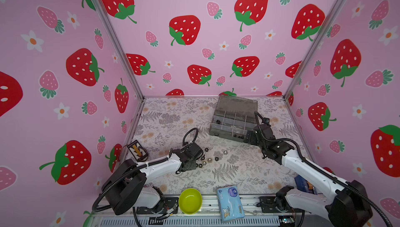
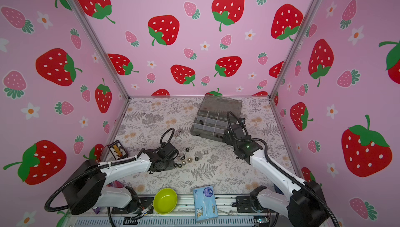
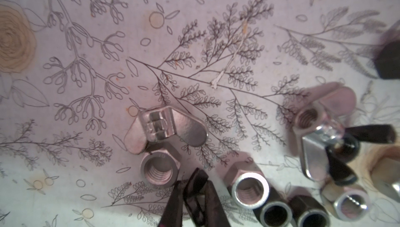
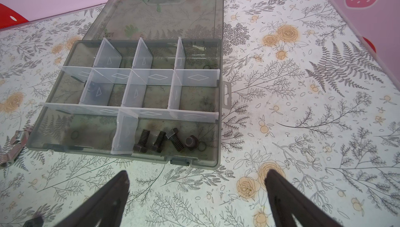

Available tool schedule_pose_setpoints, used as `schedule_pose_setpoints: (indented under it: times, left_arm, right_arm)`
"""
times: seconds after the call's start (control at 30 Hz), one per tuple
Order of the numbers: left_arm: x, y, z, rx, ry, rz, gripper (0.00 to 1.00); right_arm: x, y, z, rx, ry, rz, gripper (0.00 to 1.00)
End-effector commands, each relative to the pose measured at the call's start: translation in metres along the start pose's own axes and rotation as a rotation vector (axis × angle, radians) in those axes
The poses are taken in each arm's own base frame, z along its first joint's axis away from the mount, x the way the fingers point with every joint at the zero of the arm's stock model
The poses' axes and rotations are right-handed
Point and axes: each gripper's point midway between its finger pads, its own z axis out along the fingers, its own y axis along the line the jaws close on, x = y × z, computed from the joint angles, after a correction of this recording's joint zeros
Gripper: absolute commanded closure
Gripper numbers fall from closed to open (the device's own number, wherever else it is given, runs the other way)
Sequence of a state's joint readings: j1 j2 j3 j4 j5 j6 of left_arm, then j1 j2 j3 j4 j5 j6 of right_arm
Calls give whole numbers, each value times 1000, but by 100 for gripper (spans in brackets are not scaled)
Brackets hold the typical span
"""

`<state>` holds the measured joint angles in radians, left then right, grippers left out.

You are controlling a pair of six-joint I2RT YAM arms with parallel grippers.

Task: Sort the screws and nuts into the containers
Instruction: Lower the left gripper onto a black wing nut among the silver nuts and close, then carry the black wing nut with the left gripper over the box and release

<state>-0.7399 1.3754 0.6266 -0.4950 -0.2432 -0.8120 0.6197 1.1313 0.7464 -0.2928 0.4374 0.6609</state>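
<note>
My left gripper [image 3: 194, 183] hangs over the loose screws and nuts [image 1: 209, 160], its jaws shut on a black wing nut [image 3: 195, 177]. Beside the jaws lie a silver hex nut [image 3: 160, 169], a silver wing nut [image 3: 166, 126] and more silver and black nuts [image 3: 250, 190]. The grey organizer box [image 4: 86, 151] lies with its lid open at the back right in both top views [image 1: 225, 136]. One near compartment holds several black screws [image 4: 171, 139]. My right gripper [image 4: 197, 172] stands open over the mat just in front of the box, with nothing between its fingers.
A lime-green bowl [image 1: 190, 201] and a blue tissue packet [image 1: 230, 203] sit at the front edge. A small black device [image 1: 137, 150] lies at the left wall. A silver wing nut [image 4: 15, 141] rests beside the box. Strawberry-printed walls close three sides.
</note>
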Motion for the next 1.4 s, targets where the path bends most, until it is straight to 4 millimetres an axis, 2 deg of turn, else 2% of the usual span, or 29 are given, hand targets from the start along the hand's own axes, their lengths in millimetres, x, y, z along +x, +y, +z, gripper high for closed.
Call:
schedule_pose_setpoints:
  times: [0.0,0.03,0.07,0.1,0.5,0.77,1.07,1.2,1.37]
  left_arm:
    - [18,13,6,-58,76,14,92]
    - [18,12,6,-58,80,15,93]
    - [19,12,6,-61,84,16,99]
    - [19,13,6,-61,86,18,100]
    - [20,14,-5,-7,49,-29,100]
    - [13,13,-12,64,-27,-49,100]
    - [13,12,-8,72,-6,-57,100]
    - [4,5,-16,99,-29,-53,100]
    - [-18,-9,-39,153,-89,-46,100]
  right_arm:
    - [5,-3,2,21,6,8,0]
    - [5,-4,2,22,6,7,0]
    - [5,-4,2,21,6,8,0]
    - [6,-4,1,23,6,7,0]
    - [2,-5,-2,22,-5,15,0]
    - [3,-5,-3,17,-1,19,0]
    - [2,-6,-5,15,-8,26,0]
    - [3,-7,-4,22,-5,21,0]
    - [2,-7,-6,19,-11,22,0]
